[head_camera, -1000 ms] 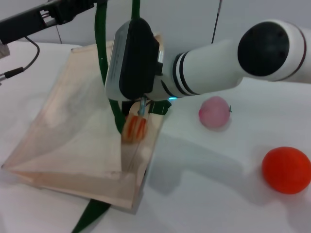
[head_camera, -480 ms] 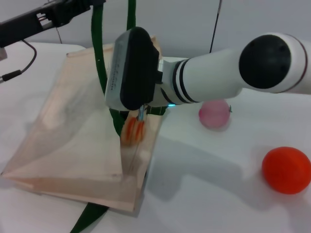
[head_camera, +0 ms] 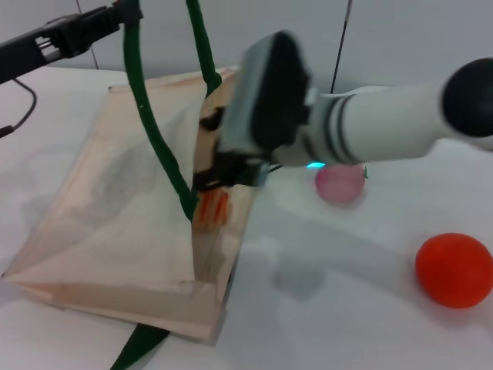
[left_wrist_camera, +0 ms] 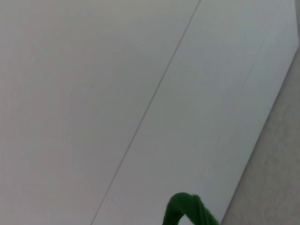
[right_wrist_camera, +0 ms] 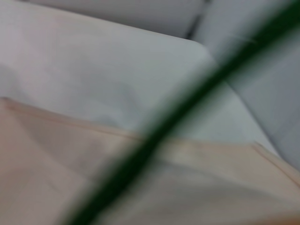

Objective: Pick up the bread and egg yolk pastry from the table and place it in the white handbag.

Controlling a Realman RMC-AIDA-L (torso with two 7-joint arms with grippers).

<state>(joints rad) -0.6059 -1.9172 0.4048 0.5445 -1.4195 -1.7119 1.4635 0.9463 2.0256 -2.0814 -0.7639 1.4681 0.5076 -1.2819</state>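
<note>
The white handbag lies on the table with its mouth held up. My left gripper at the top left is shut on its green handle; the handle also shows in the left wrist view. The striped bread sits just inside the bag's mouth. My right gripper is just above the bread, its fingers look spread and apart from the bread. The right wrist view shows bag fabric and a handle strap. The egg yolk pastry is out of view.
A pink ball lies on the white table right of the bag, partly behind my right arm. A larger orange ball lies at the right edge. A second green strap end trails out under the bag's near edge.
My right gripper has pulled back to the right, leaving the bread in the bag's mouth. My left gripper has lowered the handle a little and shifted left.
</note>
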